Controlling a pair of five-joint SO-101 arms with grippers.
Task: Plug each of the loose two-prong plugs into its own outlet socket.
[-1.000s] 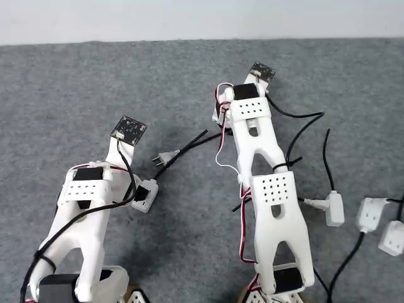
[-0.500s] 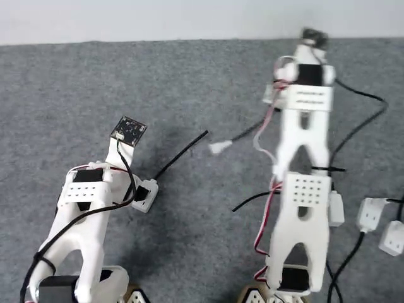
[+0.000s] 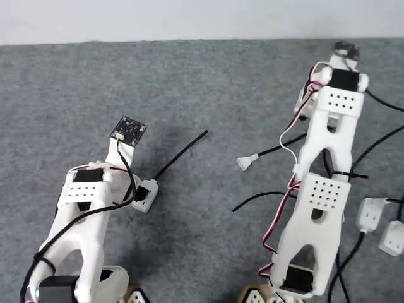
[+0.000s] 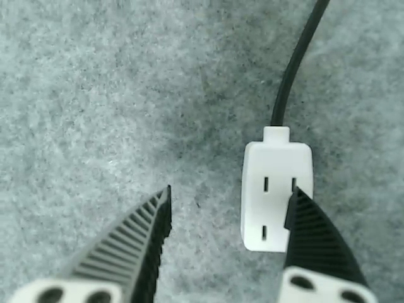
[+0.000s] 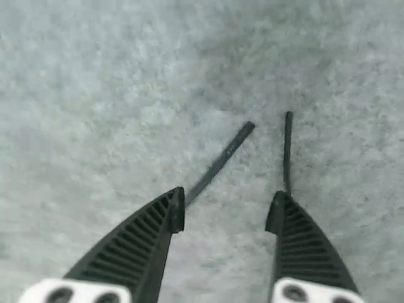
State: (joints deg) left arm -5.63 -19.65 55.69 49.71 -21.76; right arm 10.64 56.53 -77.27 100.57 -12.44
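Two white outlet sockets are lying nearest me, beside my right arm: the near socket and the second socket, the latter's black lead running back toward my base. My left gripper is hovering low over the grey carpet, jaws standing wide apart, gripping nothing. A third socket is lying flat below, slotted face up, one fingertip overlapping its edge; contact I cannot tell. Its long axis is running along the fingers, and its black cord is leaving the far end, heading away from me and rightward. Mid-table, the loose white plug is lying with long axis crosswise, nose pointing toward my left side, lead trailing toward the right arm. Prongs too small to make out. Farthest out, my right gripper is hanging over carpet, jaws apart and empty; two black cord ends are lying just beyond the fingertips.
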